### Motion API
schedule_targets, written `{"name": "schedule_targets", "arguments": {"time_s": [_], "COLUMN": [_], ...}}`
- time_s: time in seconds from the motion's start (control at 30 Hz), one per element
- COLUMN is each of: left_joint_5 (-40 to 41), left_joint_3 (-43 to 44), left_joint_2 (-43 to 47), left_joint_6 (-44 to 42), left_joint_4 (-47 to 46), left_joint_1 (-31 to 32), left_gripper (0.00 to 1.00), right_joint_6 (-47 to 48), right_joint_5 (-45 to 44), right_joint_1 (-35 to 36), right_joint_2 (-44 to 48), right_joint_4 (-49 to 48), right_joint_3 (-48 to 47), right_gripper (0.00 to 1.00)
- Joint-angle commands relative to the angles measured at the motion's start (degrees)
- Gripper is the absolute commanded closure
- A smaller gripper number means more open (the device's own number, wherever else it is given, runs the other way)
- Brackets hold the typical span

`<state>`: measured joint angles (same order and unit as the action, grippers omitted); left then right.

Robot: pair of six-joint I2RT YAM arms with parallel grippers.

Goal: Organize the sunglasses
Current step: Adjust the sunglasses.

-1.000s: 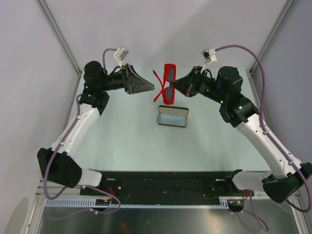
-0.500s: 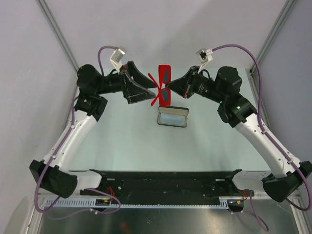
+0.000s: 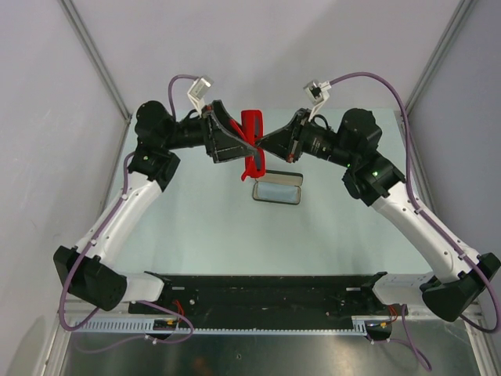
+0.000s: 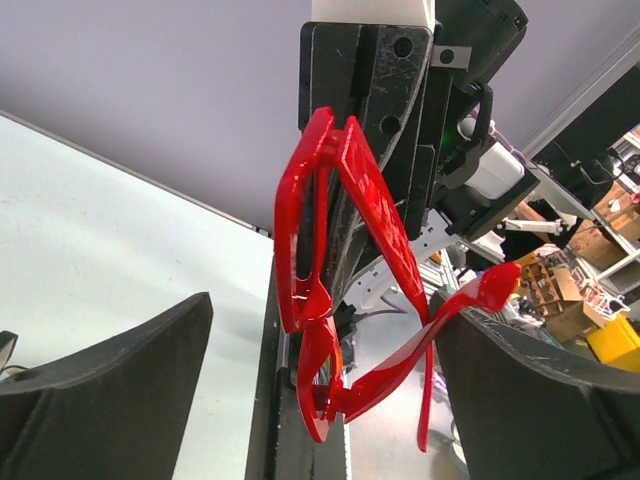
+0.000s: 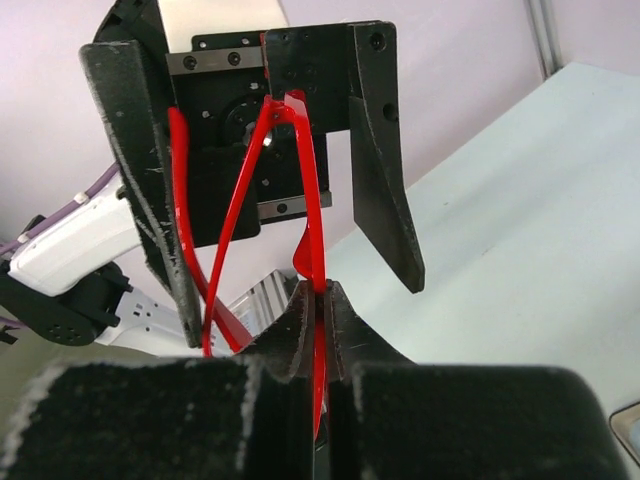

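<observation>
My R gripper (image 5: 320, 300) clamped on sunglasses (image 4: 375, 205), long axis crosswise btw grippers; L gripper (image 4: 325, 315) jaws spread wide around temple arms (image 4: 485, 288).

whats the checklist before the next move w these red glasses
1. Right claw grip on the red plastic sunglasses: ok, shut on the frame's edge.
2. Left claw open: ok, its fingers stand either side of the glasses.
3. Thin red folding arms folded: not ok, splayed out and crossed.
4. Black oblong case ready: ok, lying open on the table.
5. Left finger touching an arm tip: cannot tell.
</observation>
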<state>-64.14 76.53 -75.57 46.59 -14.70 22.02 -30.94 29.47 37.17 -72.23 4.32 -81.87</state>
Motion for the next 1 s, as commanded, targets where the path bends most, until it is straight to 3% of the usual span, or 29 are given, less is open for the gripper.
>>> {"name": "schedule_targets", "arguments": {"time_s": [0.0, 0.17, 0.37, 0.47, 0.57, 0.6, 0.63, 0.73, 0.87, 0.97], "left_joint_5": [0.5, -0.6, -2.5, -3.0, -3.1, -2.9, -2.8, -2.0, -1.5, -1.4], "left_joint_3": [0.5, 1.1, 2.6, 2.7, 2.7, 2.7, 2.7, 2.7, 2.8, 3.0], "left_joint_2": [0.4, 0.1, -0.1, 0.1, 0.2, 0.2, 0.2, 0.6, 0.9, 1.3], "left_joint_6": [0.3, 0.3, 0.3, 0.3, 0.3, 0.3, 0.7, 1.3, 1.5, 1.5], "left_joint_4": [-1.2, -1.2, -1.5, -1.6, -1.7, -1.7, -1.8, -1.8, -1.8, -1.8], "left_joint_1": [0.2, 0.3, 0.3, 0.3, 0.3, 0.3, 0.2, -0.1, -0.3, -0.4], "left_gripper": [0.10, 0.40, 0.51, 0.68, 0.77, 0.72, 0.56, 0.26, 0.13, 0.11], "right_joint_6": [-1.2, -2.2, -2.7, -2.5, -2.5, -2.5, -2.5, -2.0, -1.0, -0.5], "right_joint_5": [2.3, 5.1, 8.0, 7.7, 7.4, 7.1, 7.1, 5.9, 3.7, 2.9], "right_joint_1": [0.5, 0.5, 0.8, 0.9, 0.9, 0.7, 0.6, 0.4, -0.1, -0.3], "right_joint_2": [0.3, 0.1, -0.7, -0.7, -0.6, -0.5, -0.5, 0.2, 0.7, 1.0], "right_joint_4": [-5.8, -7.1, -7.4, -7.1, -7.3, -7.5, -7.5, -6.8, -4.8, -4.7], "right_joint_3": [-0.6, -0.6, -0.6, -0.5, -0.6, -0.6, -0.6, -0.6, -0.6, -0.6], "right_gripper": [1.00, 1.00, 1.00, 1.00, 1.00, 1.00, 1.00, 1.00, 1.00, 1.00]}}
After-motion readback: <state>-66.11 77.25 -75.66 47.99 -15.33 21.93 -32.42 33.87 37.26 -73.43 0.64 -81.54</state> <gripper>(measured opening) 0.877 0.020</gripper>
